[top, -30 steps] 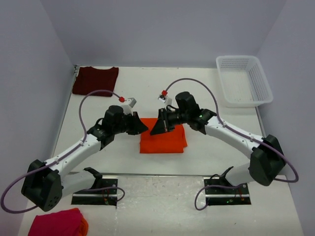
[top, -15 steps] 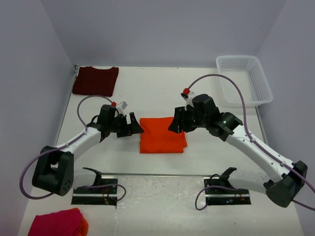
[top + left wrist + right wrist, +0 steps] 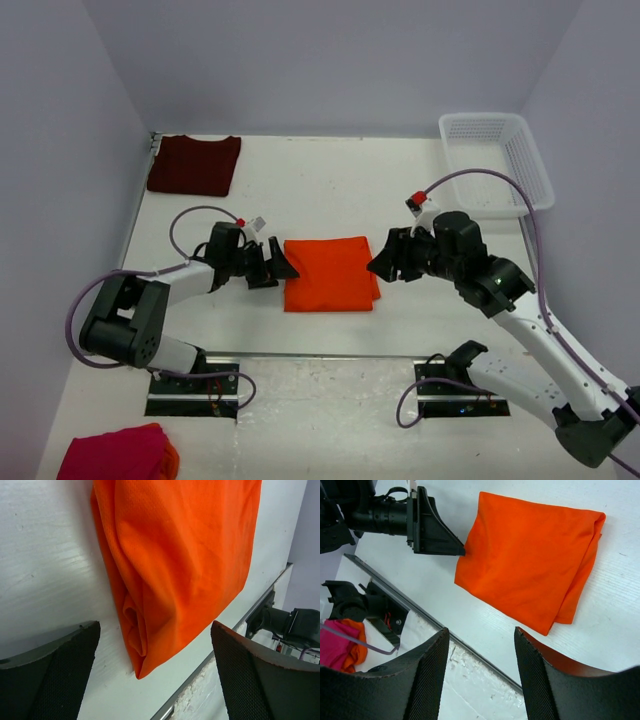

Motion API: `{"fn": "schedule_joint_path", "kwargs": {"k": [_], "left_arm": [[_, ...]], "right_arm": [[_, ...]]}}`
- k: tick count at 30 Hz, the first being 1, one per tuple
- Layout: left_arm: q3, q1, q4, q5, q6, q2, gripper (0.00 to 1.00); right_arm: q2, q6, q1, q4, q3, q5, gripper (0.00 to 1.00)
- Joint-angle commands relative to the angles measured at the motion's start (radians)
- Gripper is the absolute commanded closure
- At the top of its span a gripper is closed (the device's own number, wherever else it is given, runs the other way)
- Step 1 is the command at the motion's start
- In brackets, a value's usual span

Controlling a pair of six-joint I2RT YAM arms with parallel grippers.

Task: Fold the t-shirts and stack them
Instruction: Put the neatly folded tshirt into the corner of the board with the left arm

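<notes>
A bright orange t-shirt (image 3: 331, 272) lies folded into a rectangle at the middle of the table; it also fills the left wrist view (image 3: 185, 555) and shows in the right wrist view (image 3: 532, 562). The dark maroon t-shirt (image 3: 194, 164) lies folded at the far left corner. My left gripper (image 3: 283, 266) (image 3: 155, 672) is open at the orange shirt's left edge, nothing between its fingers. My right gripper (image 3: 379, 266) (image 3: 481, 672) is open just off the shirt's right edge, holding nothing. The left gripper's black fingers (image 3: 432, 530) show beside the cloth in the right wrist view.
A white mesh basket (image 3: 495, 163) stands at the far right. A pink-red cloth bundle (image 3: 118, 454) with an orange edge lies at the near left corner, below the arm bases. A metal strip (image 3: 330, 355) runs along the table's near edge.
Both grippers have opened, let go of the orange shirt and moved apart in height, the left one down at the shirt's left edge, the right one drawn back outward to the right. The shirt lies folded flat.
</notes>
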State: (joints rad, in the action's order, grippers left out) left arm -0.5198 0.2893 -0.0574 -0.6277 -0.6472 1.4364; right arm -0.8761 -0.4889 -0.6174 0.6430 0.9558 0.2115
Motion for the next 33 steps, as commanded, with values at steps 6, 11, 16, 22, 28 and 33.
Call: {"fn": "schedule_joint_path", "kwargs": {"k": [6, 11, 16, 22, 28, 33], "left_arm": [[0.017, 0.004, -0.093, 0.014, -0.009, 0.09, 0.09], [0.027, 0.007, -0.084, 0.039, -0.006, 0.088, 0.11], [0.029, 0.007, -0.078, 0.065, -0.006, 0.09, 0.11], [0.029, 0.03, -0.084, 0.089, -0.012, 0.123, 0.11], [0.024, 0.161, -0.168, 0.144, -0.101, 0.238, 0.13], [-0.006, 0.258, -0.251, 0.195, -0.175, 0.413, 0.35]], "right_arm": [[0.051, 0.024, 0.027, 0.001, -0.022, 0.057, 0.44], [0.072, 0.026, 0.042, 0.003, -0.025, 0.074, 0.43], [0.08, 0.024, 0.05, 0.003, -0.034, 0.088, 0.43], [0.094, 0.018, 0.056, 0.003, -0.037, 0.097, 0.43], [0.111, 0.012, 0.061, 0.003, -0.031, 0.1, 0.43], [0.143, -0.002, 0.062, 0.003, -0.055, 0.103, 0.43]]}}
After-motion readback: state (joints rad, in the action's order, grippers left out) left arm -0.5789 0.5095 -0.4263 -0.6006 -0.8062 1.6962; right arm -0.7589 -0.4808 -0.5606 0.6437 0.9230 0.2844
